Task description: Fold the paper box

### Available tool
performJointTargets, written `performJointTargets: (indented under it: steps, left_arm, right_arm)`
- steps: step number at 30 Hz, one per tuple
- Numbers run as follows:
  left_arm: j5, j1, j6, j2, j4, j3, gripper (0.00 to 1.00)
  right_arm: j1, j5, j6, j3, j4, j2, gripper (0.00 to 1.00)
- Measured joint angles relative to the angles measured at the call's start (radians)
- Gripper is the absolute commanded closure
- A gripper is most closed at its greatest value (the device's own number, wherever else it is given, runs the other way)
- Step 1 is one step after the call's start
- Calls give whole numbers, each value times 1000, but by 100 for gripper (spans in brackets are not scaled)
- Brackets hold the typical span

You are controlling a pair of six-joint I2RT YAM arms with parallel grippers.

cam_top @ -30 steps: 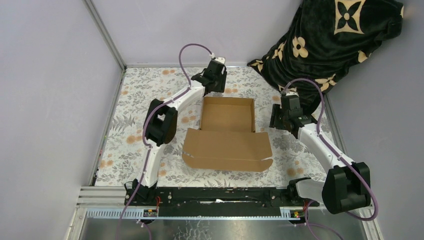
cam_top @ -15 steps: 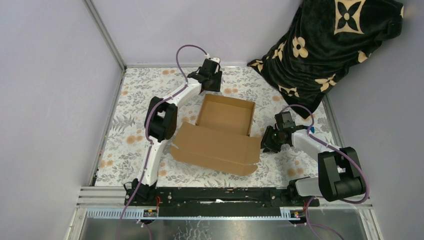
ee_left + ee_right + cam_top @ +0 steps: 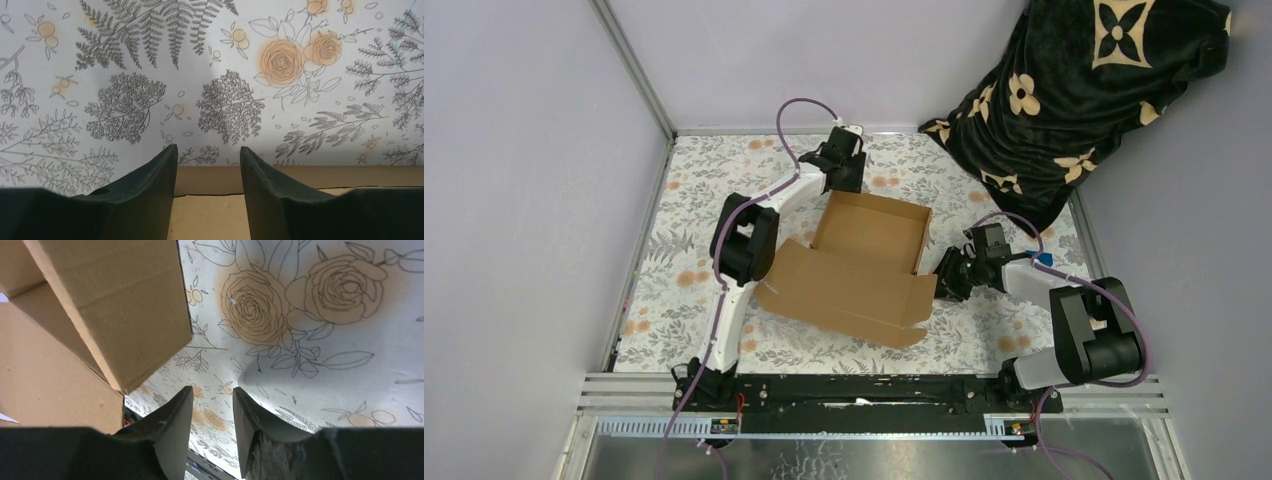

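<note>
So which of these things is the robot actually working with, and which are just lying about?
Part of the job: paper box; left claw; right claw, both claws open beside the box.

Just lying about: dark flowered blanket heaped in the far right corner; floral tablecloth under everything.

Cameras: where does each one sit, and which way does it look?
Top external: above, behind the bases, looking down; left arm, right arm, paper box, floral cloth.
Left wrist: behind the left gripper, facing cloth past the box rim; own fingers show.
Right wrist: behind the right gripper, low beside a box corner; own fingers show.
Shared: box, cloth.
</note>
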Motion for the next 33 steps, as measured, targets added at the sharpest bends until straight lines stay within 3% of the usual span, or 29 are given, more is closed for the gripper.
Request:
performJointTargets:
  steps: [12,24,33]
  left_arm:
    - [-39,0,-29,-151,51,-250,45]
    - [-85,0,-82,-207,8,-401,45]
    - [-117,14,-91,-213,-14,-412,45]
  right_arm:
    - [0,-68,25,68,110,157,57]
    - [-73,-67,-5,328,104,349,58]
    - [-81,37,-158,407,-63,249,61]
